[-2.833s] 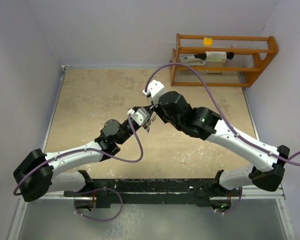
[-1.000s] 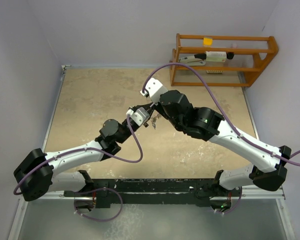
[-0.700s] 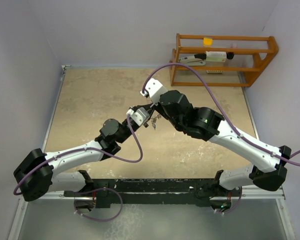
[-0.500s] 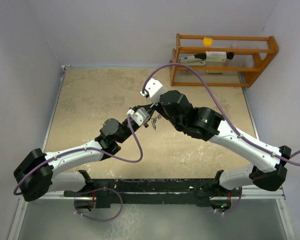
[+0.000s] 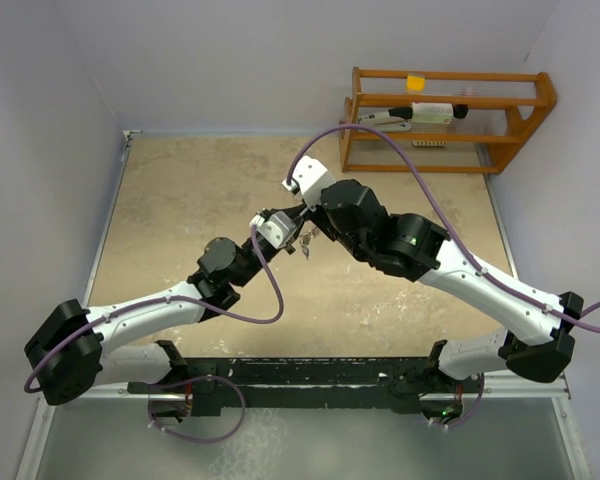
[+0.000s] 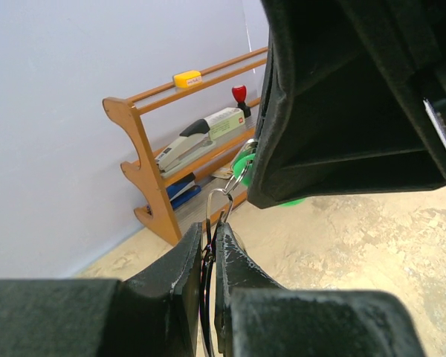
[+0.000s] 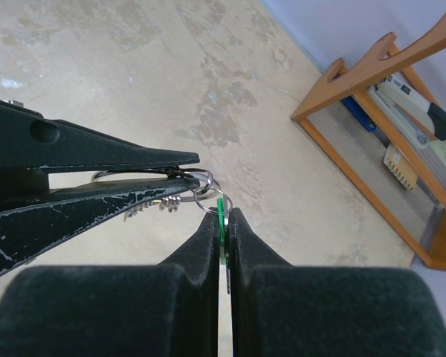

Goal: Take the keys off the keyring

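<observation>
My two grippers meet above the middle of the table. My left gripper [image 6: 212, 227] is shut on the thin silver keyring [image 6: 217, 201], which sticks out past its tips. The ring also shows in the right wrist view [image 7: 201, 181]. My right gripper [image 7: 222, 216] is shut on the green-headed key [image 7: 221, 210], which hangs from a small ring linked to the keyring. Plain metal keys [image 7: 145, 210] dangle under the left fingers [image 7: 97, 141]. In the top view the bunch [image 5: 305, 240] hangs between both grippers. The blue-headed key is hidden.
A wooden rack [image 5: 445, 120] stands at the table's far right, holding a stapler [image 5: 385, 118] and small items. It also shows in the left wrist view [image 6: 171, 171] and the right wrist view [image 7: 386, 111]. Walls enclose the beige table [image 5: 180, 200].
Both grippers, with the key bunch between them, have risen slightly. Both grips are unchanged.
</observation>
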Robot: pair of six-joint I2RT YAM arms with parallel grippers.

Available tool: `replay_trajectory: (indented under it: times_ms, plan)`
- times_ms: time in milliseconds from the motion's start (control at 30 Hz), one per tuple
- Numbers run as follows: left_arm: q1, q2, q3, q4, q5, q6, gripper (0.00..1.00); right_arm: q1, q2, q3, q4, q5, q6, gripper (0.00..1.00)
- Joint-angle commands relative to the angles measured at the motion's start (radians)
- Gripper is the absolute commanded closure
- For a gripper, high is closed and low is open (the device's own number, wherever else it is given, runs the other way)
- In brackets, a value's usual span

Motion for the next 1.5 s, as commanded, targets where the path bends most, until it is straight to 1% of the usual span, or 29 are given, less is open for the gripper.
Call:
replay_trajectory:
  times_ms: [0,167,700,1233,1467]
  plan:
    - [0.038,0.006,-0.019,-0.137,-0.209,0.002,1.00,-0.012,-0.110,0.033,0.044,0.024,0.059,1.00]
    - [0.037,-0.014,-0.011,-0.116,-0.224,0.029,1.00,-0.011,-0.117,-0.009,0.044,-0.008,0.096,1.00]
    - [0.034,-0.082,0.003,-0.133,-0.157,0.061,1.00,-0.012,-0.073,-0.114,0.108,-0.086,0.134,1.00]
    - [0.020,-0.129,-0.004,-0.104,-0.077,0.052,1.00,-0.012,-0.041,-0.131,0.146,-0.141,0.140,1.00]
    - [0.020,-0.153,-0.010,-0.065,-0.012,0.040,1.00,-0.012,-0.029,-0.130,0.165,-0.167,0.134,1.00]
